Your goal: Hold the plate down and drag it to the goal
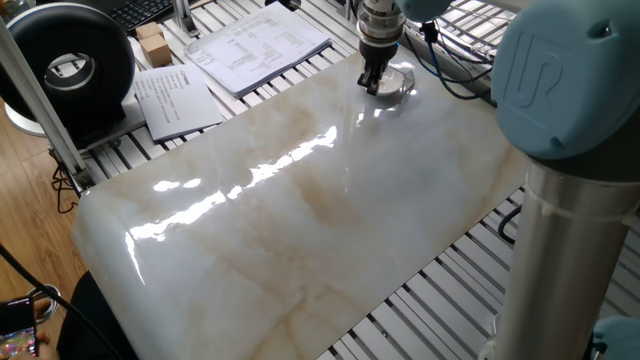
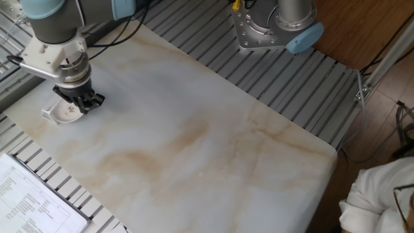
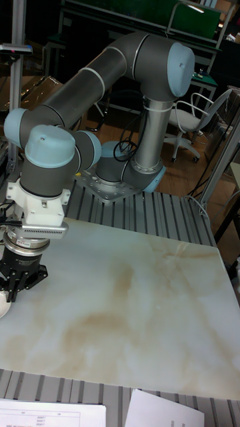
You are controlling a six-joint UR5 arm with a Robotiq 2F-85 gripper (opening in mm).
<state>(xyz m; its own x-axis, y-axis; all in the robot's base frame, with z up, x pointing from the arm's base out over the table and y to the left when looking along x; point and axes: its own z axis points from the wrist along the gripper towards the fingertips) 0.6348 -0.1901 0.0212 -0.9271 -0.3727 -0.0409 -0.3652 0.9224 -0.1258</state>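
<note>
The small white plate (image 1: 393,86) (image 2: 65,114) lies near the far corner of the marble slab (image 1: 300,200). My gripper (image 1: 373,87) (image 2: 83,103) (image 3: 16,285) stands upright on the plate's near side with its black fingers shut together, tips pressed onto the dish. The goal, a clear frame (image 1: 406,76) with glinting edges, sits around the plate's far side; one corner of the goal (image 2: 46,112) pokes out by the plate's left rim. In the tall fixed view only a sliver of the plate (image 3: 3,307) shows at the left edge.
Printed paper sheets (image 1: 260,45) (image 2: 32,200) lie on the slatted table beside the slab. A black round device (image 1: 70,65) and a small cardboard box (image 1: 152,42) stand at the far left. Cables (image 1: 450,85) run behind the gripper. The arm's base (image 2: 275,26) is bolted beyond the slab.
</note>
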